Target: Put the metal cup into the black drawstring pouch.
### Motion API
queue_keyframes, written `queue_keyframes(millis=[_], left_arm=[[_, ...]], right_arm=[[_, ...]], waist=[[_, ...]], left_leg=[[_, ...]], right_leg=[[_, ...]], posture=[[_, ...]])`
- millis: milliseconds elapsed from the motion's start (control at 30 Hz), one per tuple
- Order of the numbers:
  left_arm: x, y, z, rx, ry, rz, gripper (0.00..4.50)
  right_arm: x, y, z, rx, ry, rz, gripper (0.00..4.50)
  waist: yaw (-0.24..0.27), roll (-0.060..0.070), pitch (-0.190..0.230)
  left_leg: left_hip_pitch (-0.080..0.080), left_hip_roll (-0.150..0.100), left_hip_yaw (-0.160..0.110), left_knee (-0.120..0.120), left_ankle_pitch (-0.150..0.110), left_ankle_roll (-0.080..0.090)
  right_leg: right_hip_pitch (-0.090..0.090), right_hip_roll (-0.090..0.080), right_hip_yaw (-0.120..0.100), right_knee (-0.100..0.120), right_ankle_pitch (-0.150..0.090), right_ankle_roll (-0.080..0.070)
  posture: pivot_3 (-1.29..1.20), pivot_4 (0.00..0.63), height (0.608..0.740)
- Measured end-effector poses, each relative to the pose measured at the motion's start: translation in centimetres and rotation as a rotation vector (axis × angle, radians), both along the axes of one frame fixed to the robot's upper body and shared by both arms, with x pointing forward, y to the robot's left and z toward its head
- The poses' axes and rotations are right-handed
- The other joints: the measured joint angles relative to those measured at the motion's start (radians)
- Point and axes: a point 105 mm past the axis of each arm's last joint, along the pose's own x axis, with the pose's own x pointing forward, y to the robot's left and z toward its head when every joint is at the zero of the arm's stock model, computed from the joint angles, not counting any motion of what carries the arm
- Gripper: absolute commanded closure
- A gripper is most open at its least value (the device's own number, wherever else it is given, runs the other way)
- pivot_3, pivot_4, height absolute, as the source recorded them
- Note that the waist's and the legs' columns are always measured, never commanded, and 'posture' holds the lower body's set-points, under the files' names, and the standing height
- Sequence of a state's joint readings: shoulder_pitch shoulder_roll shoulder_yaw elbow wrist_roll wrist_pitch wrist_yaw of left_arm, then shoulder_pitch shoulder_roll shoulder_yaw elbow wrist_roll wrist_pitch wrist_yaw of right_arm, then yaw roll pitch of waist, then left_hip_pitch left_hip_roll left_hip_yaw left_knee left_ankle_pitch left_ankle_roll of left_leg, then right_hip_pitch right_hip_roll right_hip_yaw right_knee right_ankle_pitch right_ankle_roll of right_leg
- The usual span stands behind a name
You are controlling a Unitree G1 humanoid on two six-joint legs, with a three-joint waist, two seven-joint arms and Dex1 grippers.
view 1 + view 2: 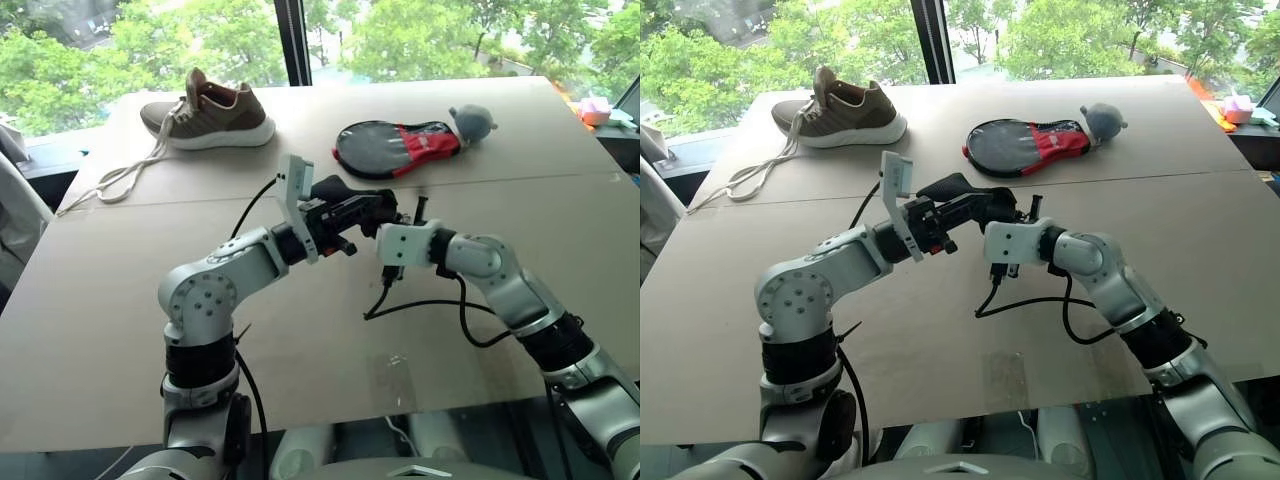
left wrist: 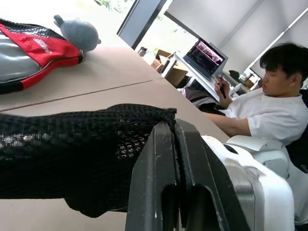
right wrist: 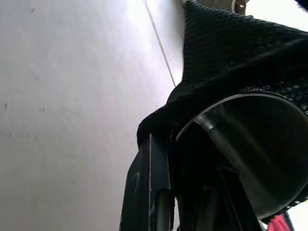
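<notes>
The black drawstring pouch (image 1: 345, 195) hangs above the middle of the table, stretched between my two grippers. My left gripper (image 1: 385, 212) is shut on its mesh edge; the left wrist view shows the pouch (image 2: 72, 144) spread sideways from that gripper (image 2: 175, 130). The metal cup (image 3: 250, 154) lies with its shiny rim and dark inside facing the right wrist camera, and pouch fabric (image 3: 231, 53) wraps over and around it. My right gripper (image 3: 174, 144) is shut on the cup's rim where the fabric drapes. From the head, the right gripper (image 1: 418, 212) meets the left one.
A brown shoe (image 1: 210, 115) with loose laces sits at the table's far left. A black-and-red paddle case (image 1: 395, 148) and a grey plush (image 1: 472, 120) lie far centre. A black cable (image 1: 430, 305) loops under my right arm. A seated person (image 2: 269, 106) is beyond the table.
</notes>
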State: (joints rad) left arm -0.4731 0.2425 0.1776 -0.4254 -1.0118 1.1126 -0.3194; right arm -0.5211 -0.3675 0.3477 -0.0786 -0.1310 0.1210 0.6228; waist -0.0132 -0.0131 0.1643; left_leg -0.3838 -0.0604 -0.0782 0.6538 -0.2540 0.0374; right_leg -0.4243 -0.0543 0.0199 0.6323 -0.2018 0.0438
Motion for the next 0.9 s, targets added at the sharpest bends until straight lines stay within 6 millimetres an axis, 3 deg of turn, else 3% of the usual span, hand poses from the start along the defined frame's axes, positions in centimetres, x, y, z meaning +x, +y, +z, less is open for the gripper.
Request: queue_keyframes(millis=[167, 233, 300, 333, 367, 433, 567, 700, 900], left_arm=[[-1.6, 0.1, -0.6, 0.004, 0.024, -0.068, 4.5], [-2.1, 0.3, -1.0, 0.016, 0.021, -0.073, 4.5], [-2.1, 0.2, -1.0, 0.012, 0.021, -0.074, 4.5], [-2.1, 0.1, -1.0, 0.008, 0.019, -0.073, 4.5], [-2.0, 0.1, -0.8, -0.003, 0.013, -0.063, 4.5], [-1.7, 0.1, -0.6, -0.016, 0.006, -0.043, 4.5], [-1.0, 0.3, 0.0, -0.035, -0.007, -0.005, 4.5], [0.1, 0.8, -0.7, -0.005, 0.009, 0.066, 4.5], [3.0, 3.3, -3.0, 0.054, 0.081, 0.25, 4.5]], right_arm=[[0.5, -0.3, 1.9, 0.295, 0.17, -0.048, 4.43], [0.6, -0.2, 3.2, 0.591, 0.377, -0.048, 4.43], [0.4, -0.6, 3.3, 0.641, 0.458, -0.051, 4.43], [0.4, -0.8, 3.1, 0.621, 0.468, -0.056, 4.43], [0.2, -1.3, 2.5, 0.525, 0.448, -0.064, 3.96], [0.1, -1.8, 2.1, 0.45, 0.43, -0.072, 3.59], [-0.4, -1.4, 1.6, 0.404, 0.438, -0.049, 1.71], [-0.9, -1.6, 1.4, 0.323, 0.416, -0.034, 1.71], [-2.1, -1.7, 1.7, 0.206, 0.368, 0.012, 1.71]], waist=[[0.001, 0.0, 0.0], [0.003, 0.0, 0.0], [0.007, 0.0, 0.0], [0.008, 0.0, 0.0], [0.009, 0.0, 0.0], [0.007, 0.0, 0.0], [-0.001, 0.0, 0.0], [0.002, 0.0, 0.0], [0.003, 0.0, 0.0]], left_leg=[[0.0, 0.0, -0.001, 0.0, 0.0, 0.0], [0.001, -0.001, -0.001, 0.0, 0.0, 0.0], [0.001, -0.001, -0.002, 0.0, 0.0, 0.0], [0.001, -0.002, -0.002, 0.0, 0.0, 0.0], [0.001, -0.003, -0.001, 0.0, 0.0, 0.0], [0.001, -0.004, -0.001, 0.0, 0.0, 0.0], [0.001, -0.001, -0.001, -0.001, 0.0, 0.0], [0.001, -0.001, -0.001, -0.001, 0.0, 0.0], [0.0, -0.002, -0.001, 0.0, 0.0, 0.0]], right_leg=[[0.0, 0.0, 0.002, 0.001, 0.0, 0.0], [0.0, 0.0, 0.001, 0.003, 0.0, -0.001], [0.001, 0.0, 0.0, 0.003, 0.0, -0.001], [0.001, 0.001, -0.001, 0.003, 0.0, -0.001], [0.001, 0.001, -0.003, 0.003, 0.0, -0.001], [0.001, 0.001, -0.003, 0.002, 0.0, -0.001], [0.0, 0.001, -0.002, 0.002, 0.0, -0.001], [0.0, 0.001, -0.002, 0.002, 0.0, -0.001], [0.0, 0.0, -0.002, 0.002, 0.0, -0.001]], posture=[[0.0, 0.15, 0.74], [0.0, 0.15, 0.74], [0.0, 0.15, 0.74], [0.0, 0.15, 0.74], [0.0, 0.15, 0.74], [0.0, 0.15, 0.74], [0.0, 0.15, 0.74], [0.0, 0.15, 0.74], [0.0, 0.15, 0.74]])
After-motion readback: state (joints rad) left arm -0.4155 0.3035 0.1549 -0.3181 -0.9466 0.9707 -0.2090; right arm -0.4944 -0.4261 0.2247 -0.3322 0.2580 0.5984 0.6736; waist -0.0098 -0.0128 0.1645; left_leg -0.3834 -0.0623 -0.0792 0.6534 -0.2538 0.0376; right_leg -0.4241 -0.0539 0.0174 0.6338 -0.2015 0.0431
